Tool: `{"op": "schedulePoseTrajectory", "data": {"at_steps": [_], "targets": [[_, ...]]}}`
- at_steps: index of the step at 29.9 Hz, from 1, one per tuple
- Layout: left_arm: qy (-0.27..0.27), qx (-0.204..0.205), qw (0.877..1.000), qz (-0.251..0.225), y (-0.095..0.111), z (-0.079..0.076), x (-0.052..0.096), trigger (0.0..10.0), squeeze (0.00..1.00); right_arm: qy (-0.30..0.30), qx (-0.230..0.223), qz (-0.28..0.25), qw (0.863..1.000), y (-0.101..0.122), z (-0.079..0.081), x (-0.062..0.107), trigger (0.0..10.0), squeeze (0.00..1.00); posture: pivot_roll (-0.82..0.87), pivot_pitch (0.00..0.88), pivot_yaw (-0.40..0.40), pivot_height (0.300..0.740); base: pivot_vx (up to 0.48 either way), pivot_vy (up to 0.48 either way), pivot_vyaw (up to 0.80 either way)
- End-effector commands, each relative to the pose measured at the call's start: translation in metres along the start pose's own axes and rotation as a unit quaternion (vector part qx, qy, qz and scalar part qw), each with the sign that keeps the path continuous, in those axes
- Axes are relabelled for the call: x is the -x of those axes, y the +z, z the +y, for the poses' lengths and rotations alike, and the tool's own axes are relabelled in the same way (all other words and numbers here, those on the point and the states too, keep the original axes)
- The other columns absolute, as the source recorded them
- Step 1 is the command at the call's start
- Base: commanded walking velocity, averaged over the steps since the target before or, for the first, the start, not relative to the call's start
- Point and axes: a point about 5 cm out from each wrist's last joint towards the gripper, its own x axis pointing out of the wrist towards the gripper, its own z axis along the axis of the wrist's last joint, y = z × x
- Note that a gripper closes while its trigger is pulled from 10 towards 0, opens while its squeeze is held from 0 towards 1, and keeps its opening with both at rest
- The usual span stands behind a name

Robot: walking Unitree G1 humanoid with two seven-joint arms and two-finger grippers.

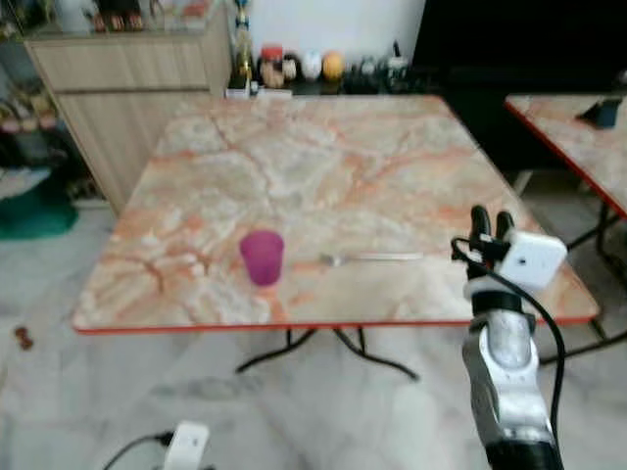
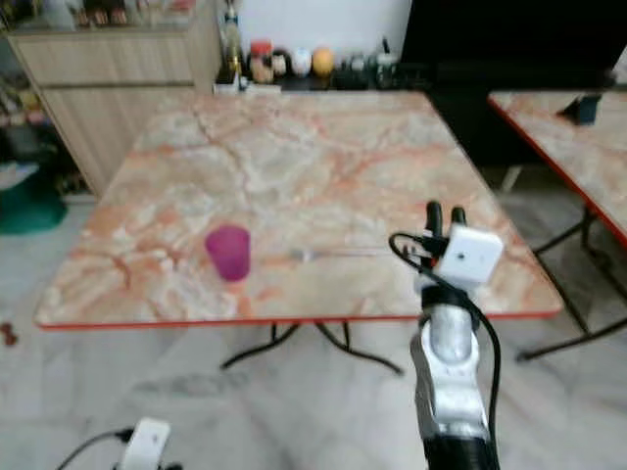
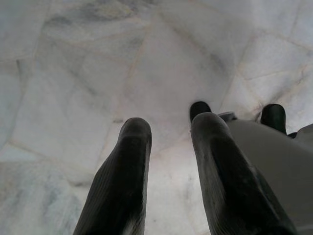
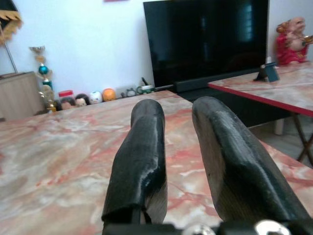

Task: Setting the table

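On the marble table, a fork lies crosswise, tines toward the purple cup; right gripper narrowly parted, empty.

A purple cup stands upright on the marble table, a fork lying beside it.

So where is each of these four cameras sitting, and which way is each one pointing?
Left eye view: on the head, looking forward and down at the marble table with a purple cup and fork; right arm raised.
Right eye view: beside it, same scene, slightly shifted.
Left wrist view: on the left wrist, facing the tiled floor past the left gripper.
Right wrist view: on the right wrist, looking across the table past the right gripper to a television.
Shared: both eyes and the right wrist see the table.
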Motion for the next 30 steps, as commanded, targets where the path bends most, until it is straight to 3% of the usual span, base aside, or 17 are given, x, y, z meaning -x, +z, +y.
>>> {"op": "schedulePoseTrajectory", "data": {"at_steps": [1, 12, 15, 22, 28, 30], "targets": [[-0.004, 0.002, 1.0, 0.006, -0.003, -0.002, 0.0, 10.0, 0.0, -0.005, -0.001, -0.005, 1.0, 0.003, -0.002, -0.003, 10.0, 0.0, 0.02, 0.0, -0.016, 0.74, 0.0, 0.0, 0.0], [-0.001, 0.015, 1.0, 0.001, -0.003, -0.001, 0.0, 10.0, 0.0, -0.002, 0.002, -0.003, 1.0, 0.002, -0.002, -0.002, 10.0, 0.0, 0.02, 0.0, -0.013, 0.74, 0.0, 0.0, 0.0], [-0.002, 0.013, 1.0, 0.001, -0.002, -0.001, 0.0, 10.0, 0.0, 0.005, 0.01, -0.005, 1.0, 0.003, -0.001, -0.002, 10.0, 0.0, 0.02, 0.0, -0.013, 0.74, 0.254, 0.0, 0.0], [-0.002, 0.007, 1.0, 0.001, -0.002, -0.001, 0.0, 10.0, 0.0, 0.014, 0.01, -0.007, 1.0, 0.003, 0.001, -0.001, 10.0, 0.0, 0.03, 0.0, -0.014, 0.74, 0.29, 0.0, 0.72], [-0.003, 0.002, 1.0, 0.003, -0.002, -0.001, 0.0, 10.0, 0.0, 0.011, 0.001, -0.002, 1.0, 0.002, 0.0, -0.001, 10.0, 0.0, 0.02, 0.0, -0.015, 0.74, 0.3, 0.0, 0.0], [-0.017, -0.001, 0.999, -0.038, 0.022, -0.011, -0.004, 10.0, 0.0, 0.014, 0.004, -0.002, 1.0, 0.002, 0.0, -0.002, 10.0, 0.0, 0.02, 0.0, -0.016, 0.74, 0.3, 0.0, 0.0]]}}
